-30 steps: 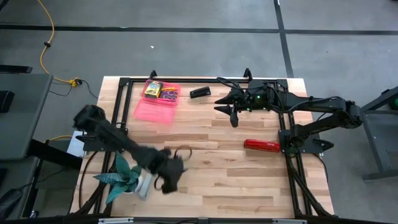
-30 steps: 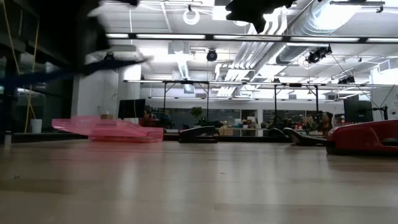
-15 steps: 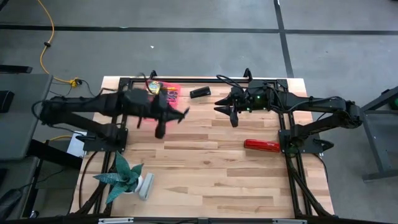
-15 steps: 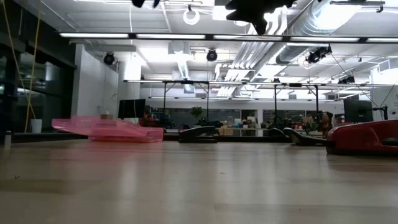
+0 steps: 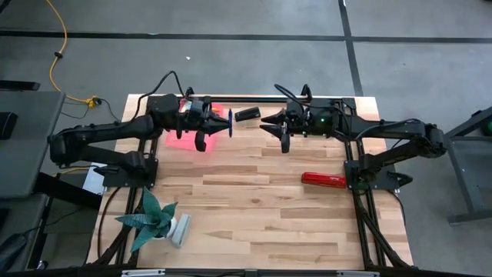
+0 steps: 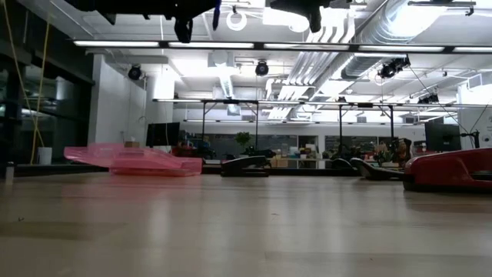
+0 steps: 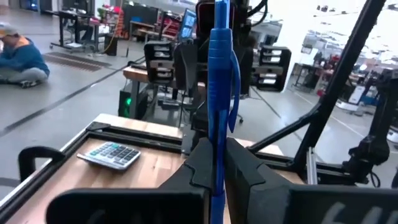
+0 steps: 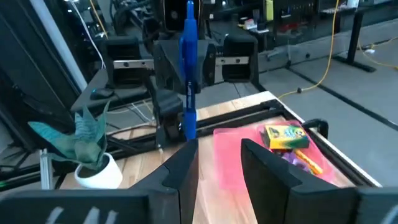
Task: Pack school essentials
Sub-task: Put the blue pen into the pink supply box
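A blue pen (image 7: 219, 74) is in my left gripper (image 7: 216, 163), which hangs high above the pink pencil case (image 5: 184, 137) at the table's far side. It also shows as the pen (image 5: 230, 123) in the high view and the pen (image 8: 188, 74) in the right wrist view. My right gripper (image 5: 280, 132) is open, facing the left one across a short gap, also raised. The case rests flat on the table and holds a yellow-green crayon box (image 8: 285, 137) and purple scissors (image 8: 301, 160). My left gripper pinches the pen's barrel (image 7: 216, 134) between its two fingers, below the clip. The fingers (image 7: 249, 174) come level from the table's left and lie across the pen. The pen is lifted clear of the table, its length running up and down.
A grey calculator (image 5: 247, 114) lies by the far edge under the right arm. A long red bar-shaped item (image 5: 324, 180) lies on the right part of the table. A potted plant (image 5: 154, 219) stands at the near left corner. A person (image 7: 22, 56) sits on the floor beyond.
My left arm has swung fast from the table's near left, by the plant, up and to the far side over the pink case, ending with its fingers turned toward the right gripper. My right gripper has shifted slightly toward the left.
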